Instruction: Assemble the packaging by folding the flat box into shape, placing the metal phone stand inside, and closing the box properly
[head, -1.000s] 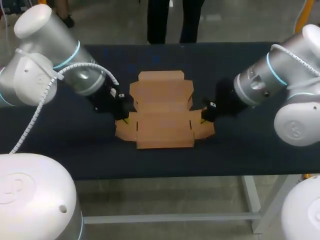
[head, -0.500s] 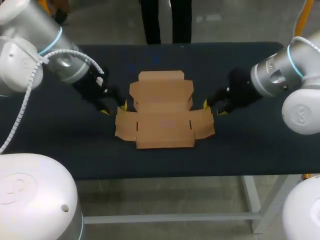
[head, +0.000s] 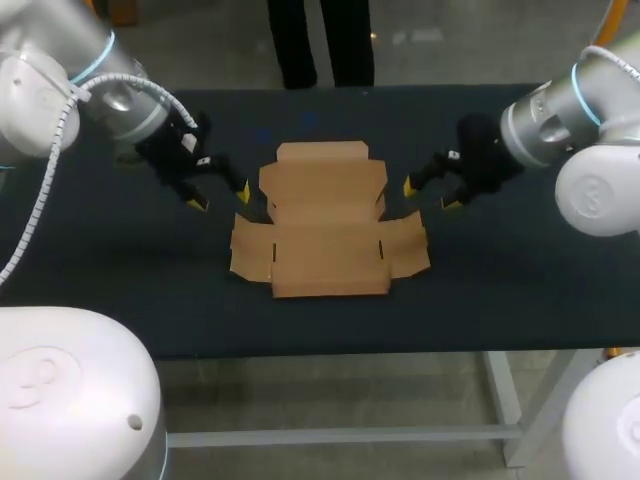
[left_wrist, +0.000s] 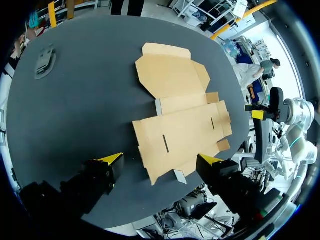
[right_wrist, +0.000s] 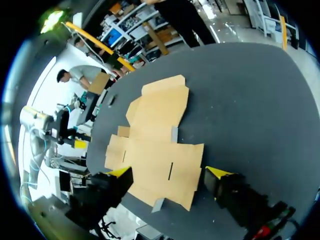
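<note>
Dark tabletop (head: 500, 290) carried the flat cardboard box (head: 328, 235) at its centre, unfolded and lying flat, its long lid flap towards twelve o'clock and short side flaps at nine and three. The left gripper (head: 220, 199) hung just beside the box at about nine o'clock, its fingers spread wide and holding nothing. The right gripper (head: 430, 196) hung at about three o'clock, likewise spread and clear of the cardboard. A small grey flat object (left_wrist: 45, 61) lay on the table ahead of the left gripper, well apart from the box.
</note>
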